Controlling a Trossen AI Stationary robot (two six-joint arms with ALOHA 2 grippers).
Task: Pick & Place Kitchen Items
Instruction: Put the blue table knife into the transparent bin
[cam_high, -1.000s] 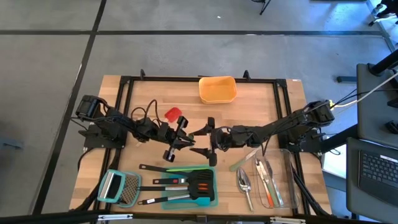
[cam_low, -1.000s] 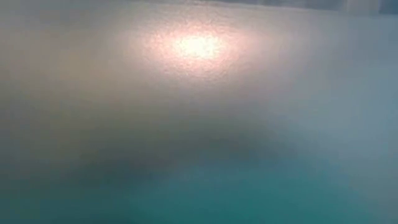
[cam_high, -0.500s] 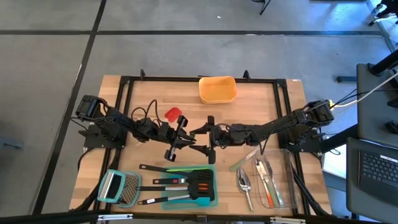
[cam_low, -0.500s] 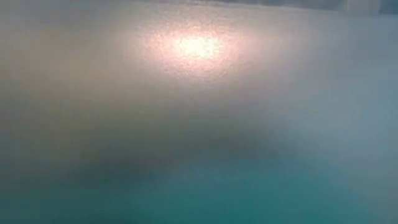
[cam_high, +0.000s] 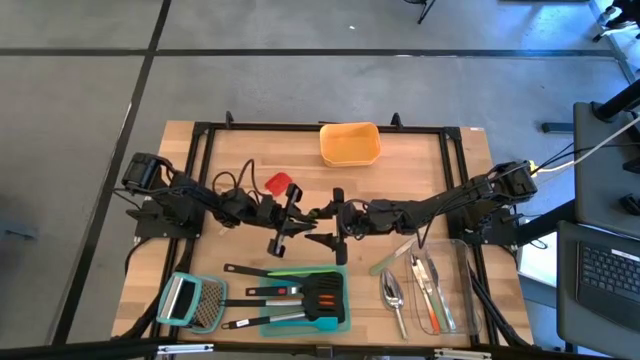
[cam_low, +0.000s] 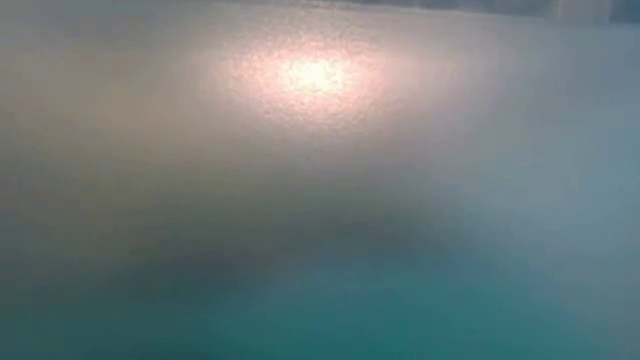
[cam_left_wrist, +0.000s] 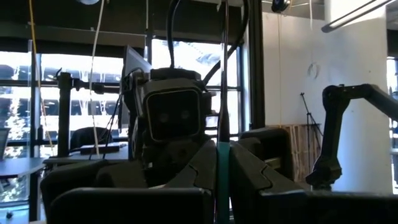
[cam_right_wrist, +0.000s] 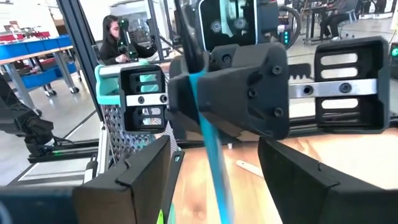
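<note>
A slim teal spatula stands almost upright above the table's middle, with my left gripper shut on it. The left wrist view shows it as a teal strip between the fingers, with a dark shaft rising above. My right gripper faces the left one from the table's right. It is open, and its fingers stand apart on either side of the spatula without touching it. A red turner lies flat on the table behind the left gripper. My left gripper pinches the spatula's teal handle between its two fingers. The fingers come from the table's left, slanting a little upward, and lie across the handle. The spatula is lifted clear of the table and stands nearly upright, tilted slightly.
An orange container stands at the far edge. A teal tray near the front holds black and orange turners, with a grater to its left. Silver spoons and a clear container lie front right. The low view shows only blur.
</note>
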